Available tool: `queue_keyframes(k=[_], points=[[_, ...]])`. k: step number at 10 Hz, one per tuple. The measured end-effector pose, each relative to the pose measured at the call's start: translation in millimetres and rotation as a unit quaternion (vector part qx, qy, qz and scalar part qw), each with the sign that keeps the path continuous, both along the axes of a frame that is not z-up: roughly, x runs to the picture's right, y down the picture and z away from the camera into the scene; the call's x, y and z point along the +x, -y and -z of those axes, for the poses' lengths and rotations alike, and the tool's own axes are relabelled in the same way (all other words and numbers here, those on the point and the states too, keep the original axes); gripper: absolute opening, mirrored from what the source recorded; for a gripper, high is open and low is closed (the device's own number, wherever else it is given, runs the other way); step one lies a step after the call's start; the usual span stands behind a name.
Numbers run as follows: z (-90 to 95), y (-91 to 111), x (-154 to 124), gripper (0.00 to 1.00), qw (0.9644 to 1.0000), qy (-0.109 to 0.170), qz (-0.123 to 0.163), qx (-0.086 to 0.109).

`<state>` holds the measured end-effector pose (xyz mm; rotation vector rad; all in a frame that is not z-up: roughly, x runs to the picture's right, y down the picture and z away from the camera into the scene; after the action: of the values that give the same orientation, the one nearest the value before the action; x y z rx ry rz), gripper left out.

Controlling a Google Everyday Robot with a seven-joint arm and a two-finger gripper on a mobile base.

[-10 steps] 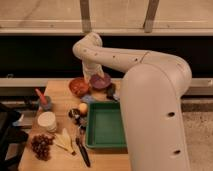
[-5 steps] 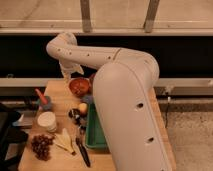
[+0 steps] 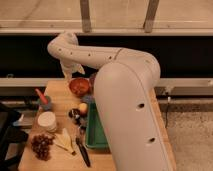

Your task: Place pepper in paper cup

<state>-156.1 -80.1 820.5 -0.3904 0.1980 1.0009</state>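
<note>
Wooden bench [image 3: 59, 100] below a dark window wall, with the white arm bent over its far edge.
The gripper [image 3: 68, 71] hangs above the far edge toward the far-left corner, just behind the red-orange bowl [image 3: 79, 86]; how wide it stands, or whether it holds anything, I cannot tell. The pepper [image 3: 40, 95] leans propped in a small blue cup [image 3: 45, 103] near the left edge (so it probably wants a pinch from above). The paper cup [image 3: 47, 121] sits next along that edge toward the near side, a short carry. The bowl, the yellow-orange fruit [image 3: 82, 107] and the green tray [image 3: 97, 135] lie rightward, seemingly clear of that path.
</note>
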Motion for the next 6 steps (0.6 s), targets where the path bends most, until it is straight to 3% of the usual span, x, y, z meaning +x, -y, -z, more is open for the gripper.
queue_keyframes(k=[2,6], points=[[-0.8,3,-9,0.65,0.9999,0.01,0.008,0.004],[-15.5,12,-90,0.65,0.9971,0.052,0.055,-0.002]])
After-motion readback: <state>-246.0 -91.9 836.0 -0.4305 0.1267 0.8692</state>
